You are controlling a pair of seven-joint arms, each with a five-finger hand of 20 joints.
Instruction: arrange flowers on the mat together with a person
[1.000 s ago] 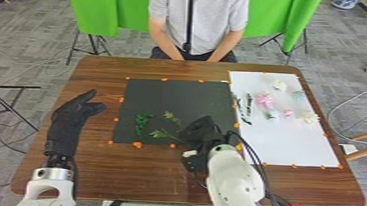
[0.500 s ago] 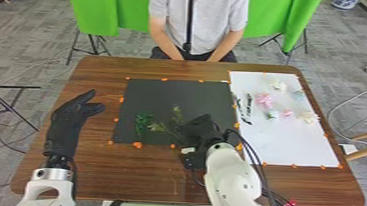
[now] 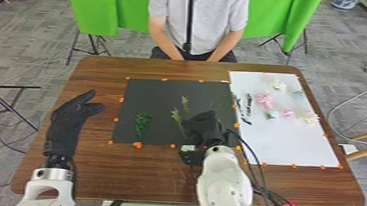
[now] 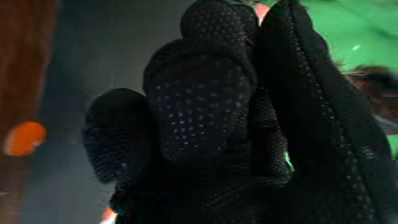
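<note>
Floor (image 3: 30,64): grey
Table (image 3: 97,172): wood
Black mat (image 3: 163,95): one
Right hand (image 3: 206,129): curled round one sprig (image 3: 177,115)
Left hand (image 3: 67,121): open
Between hands: one dark sprig (image 3: 142,121)

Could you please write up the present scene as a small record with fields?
Right hand: over the black mat, fingers around a branching green sprig
Left hand: left of the mat, fingers open
On mat: dark green sprig, left part
White sheet: pink flowers, white flowers, dark stems
</note>
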